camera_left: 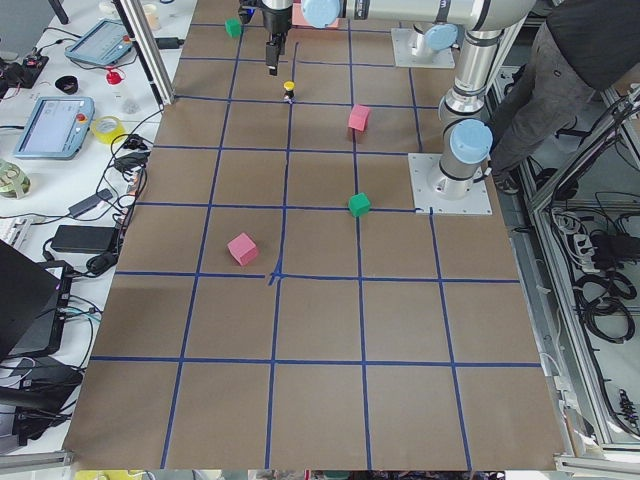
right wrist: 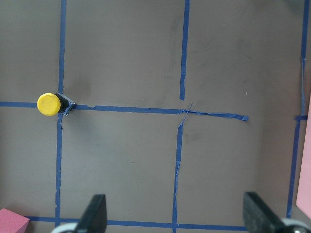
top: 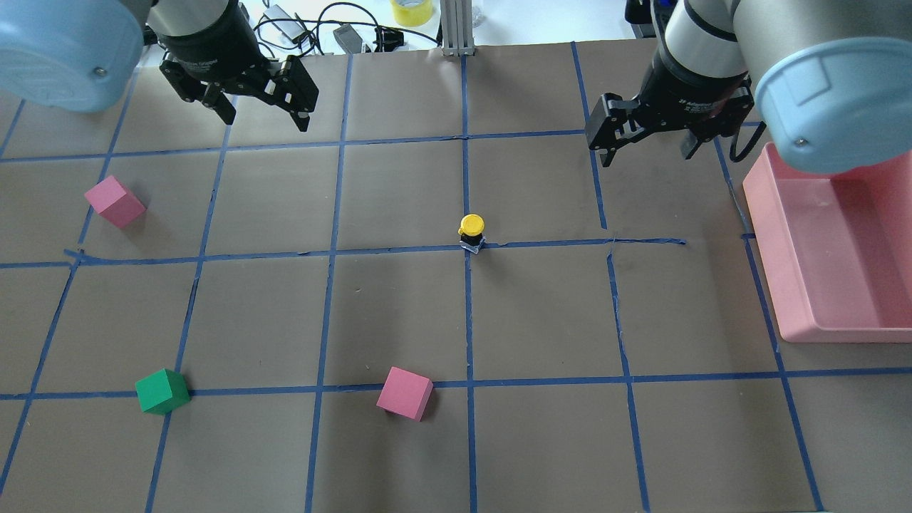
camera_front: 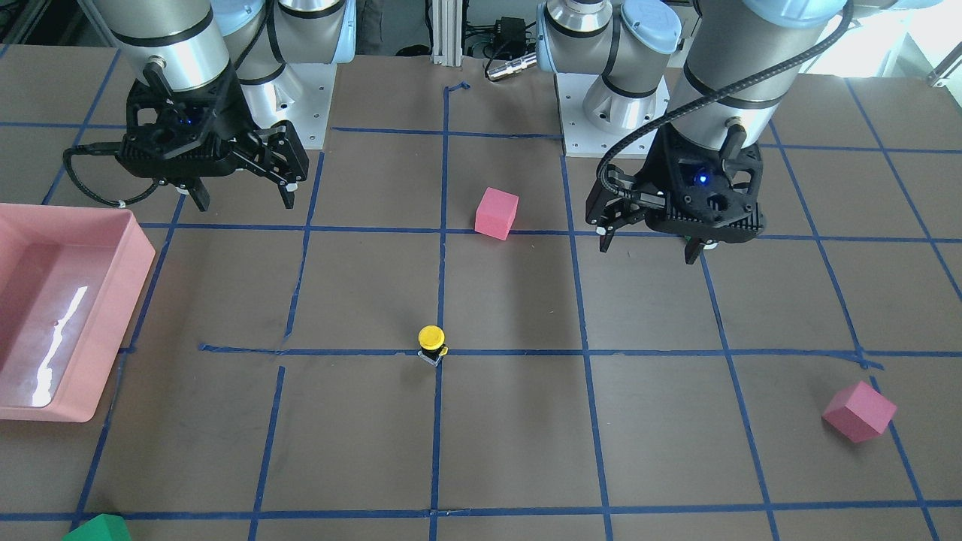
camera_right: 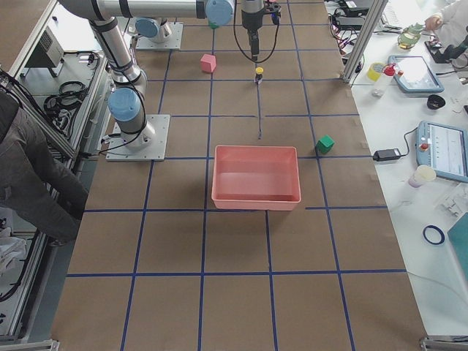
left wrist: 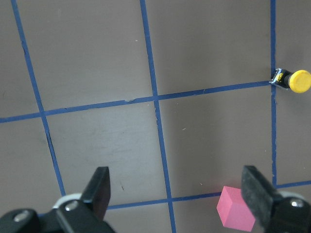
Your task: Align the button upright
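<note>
The button [top: 471, 231], a yellow domed cap on a small black and grey body, stands cap-up on a blue tape crossing near the table's middle [camera_front: 432, 344]. It shows at the right edge of the left wrist view [left wrist: 294, 80] and at the left of the right wrist view [right wrist: 52, 104]. My left gripper [top: 267, 120] is open and empty, raised above the table, well off to the button's left and nearer me. My right gripper [top: 648, 153] is open and empty, raised off to the button's right and nearer me. Neither gripper touches anything.
A pink tray [top: 766, 242] sits at the table's right side. One pink cube [top: 115, 201] lies at the left, another [top: 405, 392] nearer the robot, and a green cube [top: 162, 391] at the near left. Blue tape lines grid the brown tabletop.
</note>
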Action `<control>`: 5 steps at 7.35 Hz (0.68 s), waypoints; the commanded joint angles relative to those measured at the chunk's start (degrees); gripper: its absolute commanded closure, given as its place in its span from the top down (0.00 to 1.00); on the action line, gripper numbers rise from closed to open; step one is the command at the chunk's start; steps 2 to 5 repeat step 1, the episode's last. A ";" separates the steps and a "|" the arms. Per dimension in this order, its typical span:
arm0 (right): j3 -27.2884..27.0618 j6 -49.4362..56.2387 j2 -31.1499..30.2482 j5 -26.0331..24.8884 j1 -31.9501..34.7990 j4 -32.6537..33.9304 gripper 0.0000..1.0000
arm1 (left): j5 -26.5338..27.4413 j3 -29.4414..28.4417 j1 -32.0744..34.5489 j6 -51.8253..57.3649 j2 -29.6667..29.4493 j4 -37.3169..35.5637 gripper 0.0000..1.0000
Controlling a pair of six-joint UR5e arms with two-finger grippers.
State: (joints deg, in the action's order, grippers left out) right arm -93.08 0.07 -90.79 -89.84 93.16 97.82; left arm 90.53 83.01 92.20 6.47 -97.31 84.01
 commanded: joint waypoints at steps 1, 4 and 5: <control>0.00 -0.16 -0.17 -0.07 0.00 0.00 1.00 | 0.08 0.32 0.00 -0.49 0.54 -0.34 1.00; 0.00 -0.16 -0.17 -0.07 0.00 0.00 1.00 | 0.08 0.32 0.00 -0.49 0.54 -0.34 1.00; 0.00 -0.16 -0.17 -0.07 0.00 0.00 1.00 | 0.08 0.32 0.00 -0.49 0.54 -0.34 1.00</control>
